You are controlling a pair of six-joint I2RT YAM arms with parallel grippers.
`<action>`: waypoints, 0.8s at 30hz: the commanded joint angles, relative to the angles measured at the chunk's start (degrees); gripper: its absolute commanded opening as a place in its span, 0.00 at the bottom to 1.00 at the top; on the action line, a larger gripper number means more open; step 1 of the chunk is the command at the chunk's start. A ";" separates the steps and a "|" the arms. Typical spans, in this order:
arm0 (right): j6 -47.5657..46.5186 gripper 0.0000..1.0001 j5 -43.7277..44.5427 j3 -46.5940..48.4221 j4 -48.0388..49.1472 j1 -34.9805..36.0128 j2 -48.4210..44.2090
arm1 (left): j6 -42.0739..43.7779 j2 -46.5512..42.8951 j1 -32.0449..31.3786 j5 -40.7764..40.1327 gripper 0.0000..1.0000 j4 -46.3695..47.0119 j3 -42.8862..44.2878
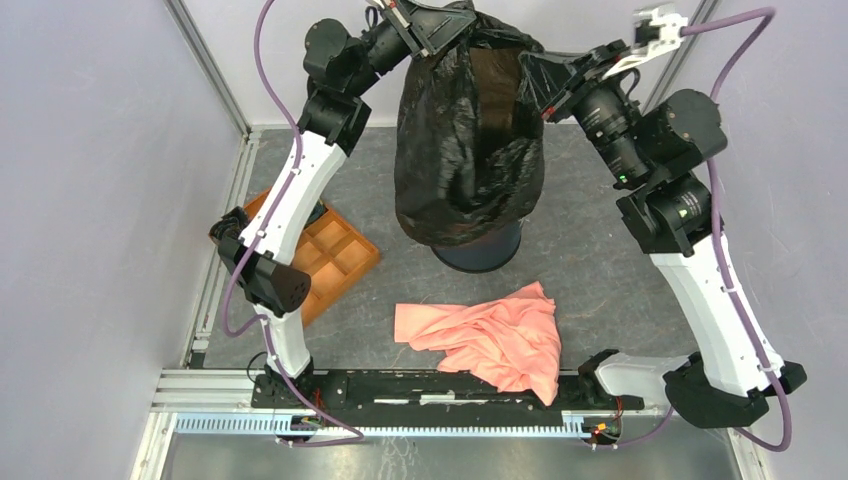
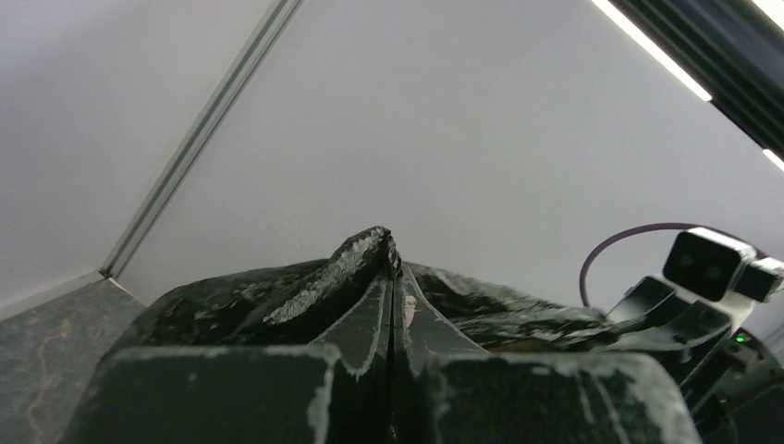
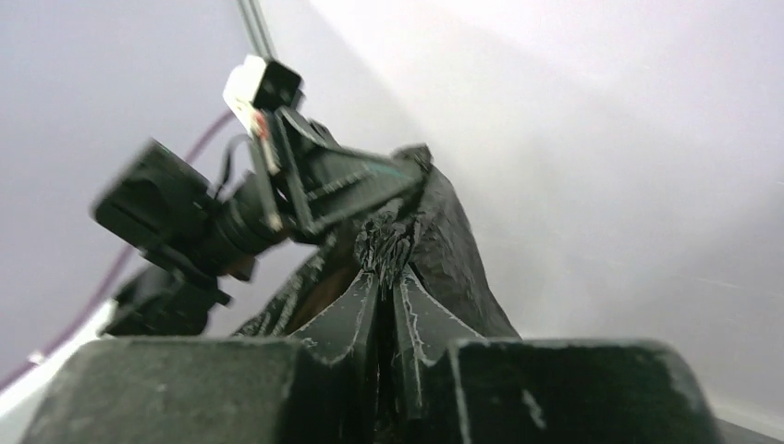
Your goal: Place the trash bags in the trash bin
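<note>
**Glossy black film held over the navy bin**

The wrinkled black trash bag (image 1: 470,150) hangs over the tapered cylindrical trash bin (image 1: 482,257), leaving only its base visible. Above the bin, the left gripper (image 1: 450,30) and right gripper (image 1: 537,75) each pinch the film, fingers pressed almost together. A crumpled salmon cloth (image 1: 490,335) lies near the bin.

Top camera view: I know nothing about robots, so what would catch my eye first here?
A big glossy black trash bag hangs mid-scene, pinched at its top by the left gripper and right gripper, covering most of the dark trash bin below. Lower in the picture lies a crumpled salmon-pink cloth; an orange tray sits at the left.
</note>
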 commanded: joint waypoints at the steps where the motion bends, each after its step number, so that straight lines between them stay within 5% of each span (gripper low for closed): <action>1: 9.57 0.14 -2.31 3.45 2.57 -0.30 0.85 | 7.33 -2.69 -0.81 0.51 0.02 -0.72 2.24; 6: 11.90 0.38 -6.77 3.16 4.09 -0.25 3.21 | 9.21 -2.77 -1.84 -2.44 0.02 -1.53 2.28; 12: 12.01 0.53 -10.60 7.42 0.70 -0.21 8.85 | 9.97 -2.21 -4.30 -6.09 0.02 -0.61 2.23; 20: 10.97 0.96 -8.93 9.65 -0.42 2.59 11.29 | 15.20 -2.09 -8.26 -12.39 0.02 -1.02 2.16; 24: 11.96 0.98 -9.75 5.05 3.77 2.92 8.75 | 16.19 -1.68 -8.81 -13.87 0.02 -1.39 2.14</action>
